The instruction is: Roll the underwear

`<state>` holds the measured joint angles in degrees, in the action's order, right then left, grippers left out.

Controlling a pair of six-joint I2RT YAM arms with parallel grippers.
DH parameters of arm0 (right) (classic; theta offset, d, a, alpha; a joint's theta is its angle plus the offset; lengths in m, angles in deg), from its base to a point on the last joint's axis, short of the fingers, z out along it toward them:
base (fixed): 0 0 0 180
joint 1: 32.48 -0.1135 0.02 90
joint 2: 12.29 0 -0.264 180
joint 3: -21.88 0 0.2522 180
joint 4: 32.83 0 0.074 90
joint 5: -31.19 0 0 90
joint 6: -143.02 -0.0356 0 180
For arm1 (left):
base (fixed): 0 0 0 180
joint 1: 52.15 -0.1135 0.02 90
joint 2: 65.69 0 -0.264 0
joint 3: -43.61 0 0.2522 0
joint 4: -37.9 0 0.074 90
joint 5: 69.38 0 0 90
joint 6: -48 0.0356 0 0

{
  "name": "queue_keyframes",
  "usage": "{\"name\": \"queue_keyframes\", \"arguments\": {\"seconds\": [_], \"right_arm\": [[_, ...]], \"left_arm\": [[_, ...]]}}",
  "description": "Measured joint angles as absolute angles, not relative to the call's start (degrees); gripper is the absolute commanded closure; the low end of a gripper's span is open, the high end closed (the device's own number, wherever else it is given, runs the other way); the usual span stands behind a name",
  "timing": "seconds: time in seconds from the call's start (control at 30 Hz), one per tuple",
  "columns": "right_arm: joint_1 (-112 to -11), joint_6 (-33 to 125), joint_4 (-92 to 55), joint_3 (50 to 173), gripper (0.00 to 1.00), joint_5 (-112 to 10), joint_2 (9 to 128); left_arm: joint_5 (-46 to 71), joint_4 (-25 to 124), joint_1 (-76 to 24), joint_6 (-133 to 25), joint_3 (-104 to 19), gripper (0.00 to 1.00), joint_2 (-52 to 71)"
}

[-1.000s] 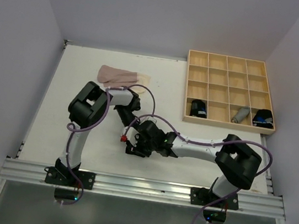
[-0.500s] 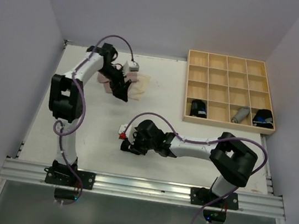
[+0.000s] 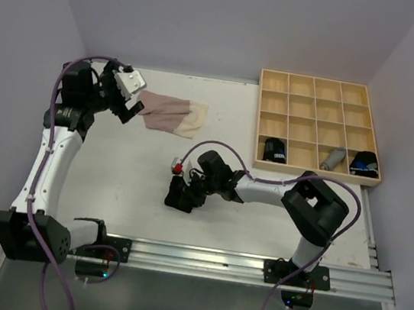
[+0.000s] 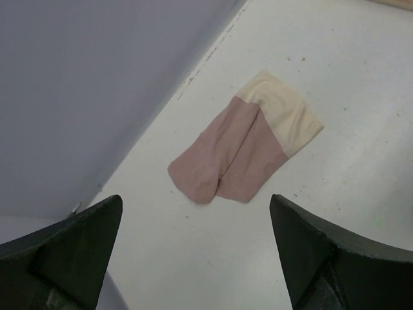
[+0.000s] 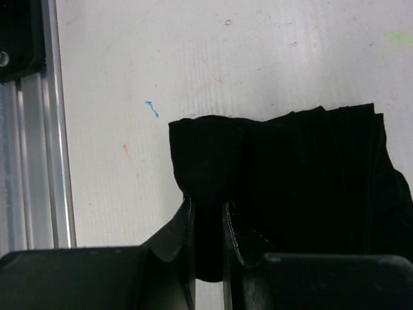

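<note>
left pincer [image 4: 193, 210] wide open, raised over pink-beige underwear [image 4: 239, 155] lying flat at far left of bench [image 3: 111, 180], right pincer [image 5: 206, 226] nipped shut on edge of black underwear [image 5: 303, 174] bunched nr bench front, wooden tray [image 3: 314, 172] at far rt, well apart

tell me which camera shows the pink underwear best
Left wrist: the pink underwear lies whole and flat in mid-frame, with its cream band easy to see. Top external also shows it whole, but small and far off. Right wrist shows none of it, only the black underwear.
</note>
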<state>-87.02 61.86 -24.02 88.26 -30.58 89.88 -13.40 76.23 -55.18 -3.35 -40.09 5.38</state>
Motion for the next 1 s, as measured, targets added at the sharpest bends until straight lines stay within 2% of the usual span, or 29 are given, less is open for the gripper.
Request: {"name": "queue_keyframes", "arguments": {"seconds": [0.17,0.27,0.4,0.5,0.73,1.0], "right_arm": [[-83.3,58.0,-23.9,91.3,1.0,-21.6,94.2],[-82.1,56.2,-24.1,93.0,1.0,-17.6,96.5],[-81.0,54.3,-24.5,94.6,1.0,-13.5,99.0],[-80.1,52.7,-24.9,95.6,1.0,-10.6,100.7],[-77.4,47.6,-27.7,96.6,1.0,-3.7,104.5],[-76.3,45.1,-27.9,98.3,1.0,0.1,107.0]], "left_arm": [[-15.9,79.9,-53.7,6.4,-37.0,0.0,0.8],[-15.4,83.7,-51.4,13.3,-30.2,0.01,-3.5],[-13.1,88.0,-41.3,21.4,-16.5,0.03,-14.1],[-11.3,89.6,-34.6,24.5,-8.6,0.12,-19.3],[-8.0,89.2,-23.3,24.1,-2.4,0.26,-15.2],[-4.2,82.9,-11.7,19.2,1.9,0.31,-12.5]]}}
